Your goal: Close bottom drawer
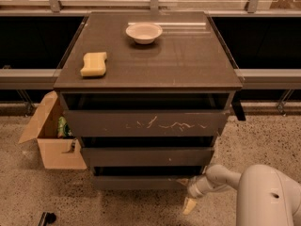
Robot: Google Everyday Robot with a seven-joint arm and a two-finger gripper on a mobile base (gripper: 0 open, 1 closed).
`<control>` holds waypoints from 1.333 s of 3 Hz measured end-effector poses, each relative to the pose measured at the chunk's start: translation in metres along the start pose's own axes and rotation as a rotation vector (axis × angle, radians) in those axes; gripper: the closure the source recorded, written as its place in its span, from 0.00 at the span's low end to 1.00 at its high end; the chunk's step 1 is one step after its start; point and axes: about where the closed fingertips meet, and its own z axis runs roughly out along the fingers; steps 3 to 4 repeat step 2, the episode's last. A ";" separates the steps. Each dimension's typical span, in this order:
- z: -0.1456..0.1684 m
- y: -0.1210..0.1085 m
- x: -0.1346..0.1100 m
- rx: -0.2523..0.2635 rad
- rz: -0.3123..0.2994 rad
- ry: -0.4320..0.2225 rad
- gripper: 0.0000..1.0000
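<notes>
The bottom drawer point(141, 182) is the lowest of three in the dark grey-brown cabinet, with a plain flat front. A dark gap shows above it. My gripper point(189, 200) is low at the drawer's right front corner, on the end of my white arm point(221, 177) that comes in from the lower right. A pale fingertip point(189, 205) points down toward the floor. The gripper's upper part lies close to the drawer front's right end; I cannot tell whether it touches.
The middle drawer point(146, 156) and the scratched top drawer point(146, 123) sit above. A yellow sponge point(93, 63) and a white bowl point(144, 32) rest on the cabinet top point(188, 60). An open cardboard box point(51, 142) stands on the speckled floor at the left.
</notes>
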 end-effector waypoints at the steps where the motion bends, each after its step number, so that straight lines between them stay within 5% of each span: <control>1: -0.012 0.002 0.004 0.005 0.004 -0.024 0.00; 4: -0.024 0.019 0.001 -0.011 -0.011 -0.069 0.00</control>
